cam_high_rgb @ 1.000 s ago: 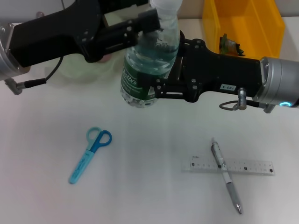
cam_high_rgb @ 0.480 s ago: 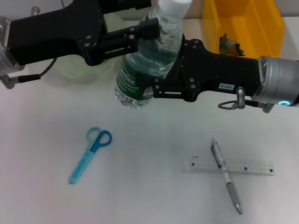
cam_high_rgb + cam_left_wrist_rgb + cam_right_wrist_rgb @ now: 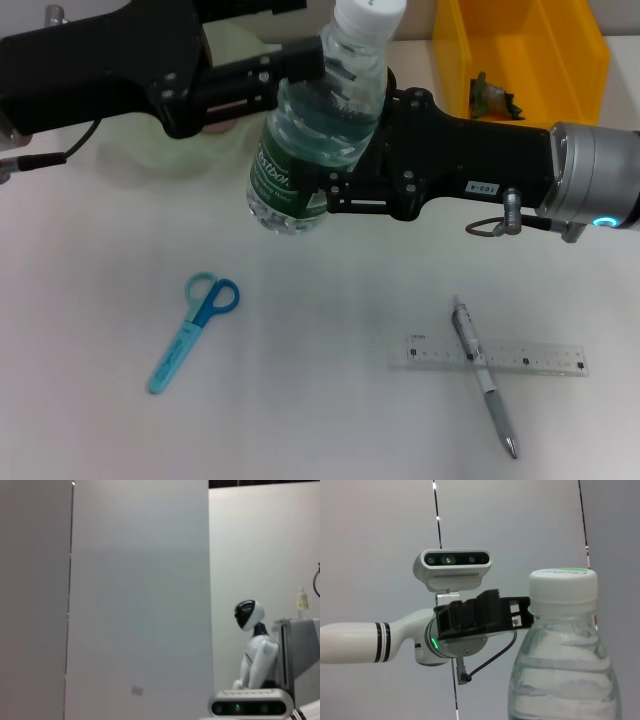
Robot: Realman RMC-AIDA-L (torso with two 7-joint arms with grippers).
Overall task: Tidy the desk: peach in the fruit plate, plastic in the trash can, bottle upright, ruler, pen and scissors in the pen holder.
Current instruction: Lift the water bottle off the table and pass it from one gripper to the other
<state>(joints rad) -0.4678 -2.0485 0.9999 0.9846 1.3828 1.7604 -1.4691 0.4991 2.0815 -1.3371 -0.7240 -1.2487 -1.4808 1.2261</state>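
Right gripper (image 3: 345, 160) clamping clear bottle (image 3: 318, 130), white-capped, green-labelled, tilted

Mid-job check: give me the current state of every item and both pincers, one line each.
bottle: capped, lifted off the desk, nearly upright, held by the right pincer.
left pincer: part open beside the bottle's neck.
right pincer: shut on the bottle's body.
scissors: closed, flat on the desk.
pen: lying across the ruler.
ruler: flat on the desk, under the pen.
yellow bin: open, something dark inside.
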